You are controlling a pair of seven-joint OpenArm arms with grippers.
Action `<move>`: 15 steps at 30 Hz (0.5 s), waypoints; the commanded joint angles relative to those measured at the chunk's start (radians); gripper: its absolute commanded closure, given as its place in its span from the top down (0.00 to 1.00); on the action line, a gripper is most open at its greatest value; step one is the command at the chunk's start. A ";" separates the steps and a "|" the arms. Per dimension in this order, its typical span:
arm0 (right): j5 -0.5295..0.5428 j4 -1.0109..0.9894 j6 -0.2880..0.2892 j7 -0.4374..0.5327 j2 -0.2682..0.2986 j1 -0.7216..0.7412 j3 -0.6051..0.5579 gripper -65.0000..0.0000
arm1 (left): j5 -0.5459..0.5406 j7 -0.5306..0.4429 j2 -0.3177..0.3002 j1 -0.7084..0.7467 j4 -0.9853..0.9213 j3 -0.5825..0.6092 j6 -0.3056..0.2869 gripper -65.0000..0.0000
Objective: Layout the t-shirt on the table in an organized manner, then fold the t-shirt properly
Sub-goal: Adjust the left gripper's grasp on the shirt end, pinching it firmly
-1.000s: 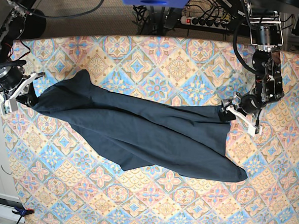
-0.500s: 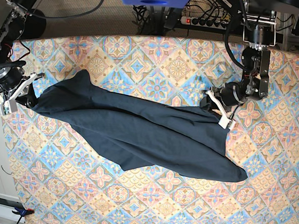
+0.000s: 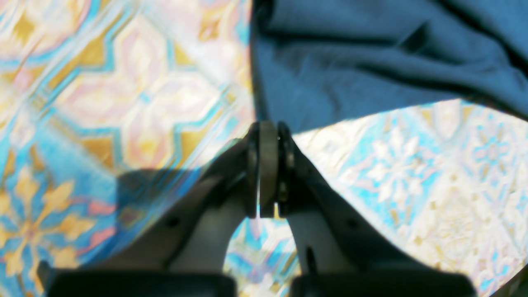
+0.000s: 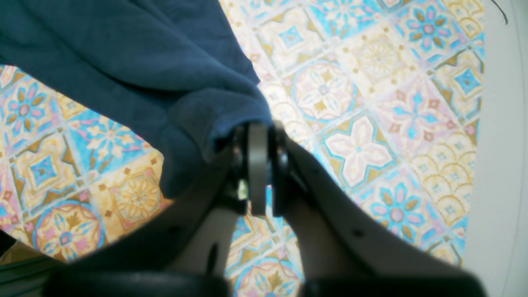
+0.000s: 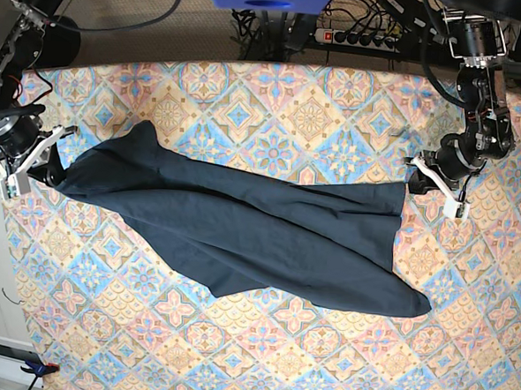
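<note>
Navy cotton spreads in loose folds over the tiled-pattern cloth: from the base view I see the t-shirt [image 5: 268, 218] across the middle of the table [image 5: 145, 347], its narrow end reaching toward the table's left edge. There the right gripper [image 5: 56, 182] has that end pinched. Near the other end, the left gripper [image 5: 414, 173] is clenched, just beside the upper corner of the fabric.

In the left wrist view, the closed fingertips [image 3: 264, 128] appear in front of the shirt's corner; I can't tell whether they touch it.

In the right wrist view, bunched fabric rises into the clamped gripper, with the table's pale edge beyond, along the right.
</note>
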 commanded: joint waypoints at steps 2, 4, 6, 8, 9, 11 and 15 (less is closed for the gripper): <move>0.015 0.015 0.000 0.023 0.021 0.010 0.006 0.00 | -0.007 -0.013 -0.009 -0.030 -0.025 -0.003 0.066 0.13; 0.015 0.015 0.000 0.022 0.021 0.010 0.006 0.00 | -0.011 -0.013 0.009 -0.053 -0.069 -0.001 0.129 0.27; 0.015 0.015 0.000 0.022 0.021 0.010 0.006 0.00 | -0.013 -0.015 0.017 -0.068 -0.082 -0.001 0.161 0.43; 0.015 0.015 0.000 0.022 0.021 0.010 0.006 0.00 | -0.015 -0.015 0.020 -0.073 -0.082 -0.001 0.162 0.55; 0.015 0.015 0.000 0.022 0.021 0.010 0.007 0.00 | -0.015 -0.018 0.033 -0.075 -0.082 -0.001 0.162 0.59; 0.015 0.015 0.000 0.022 0.021 0.010 0.009 0.00 | -0.011 -0.019 0.045 -0.079 -0.082 -0.001 0.162 0.60; 0.015 0.016 0.000 0.022 0.021 0.010 0.009 0.00 | -0.011 -0.015 0.068 -0.104 -0.108 0.011 0.162 0.60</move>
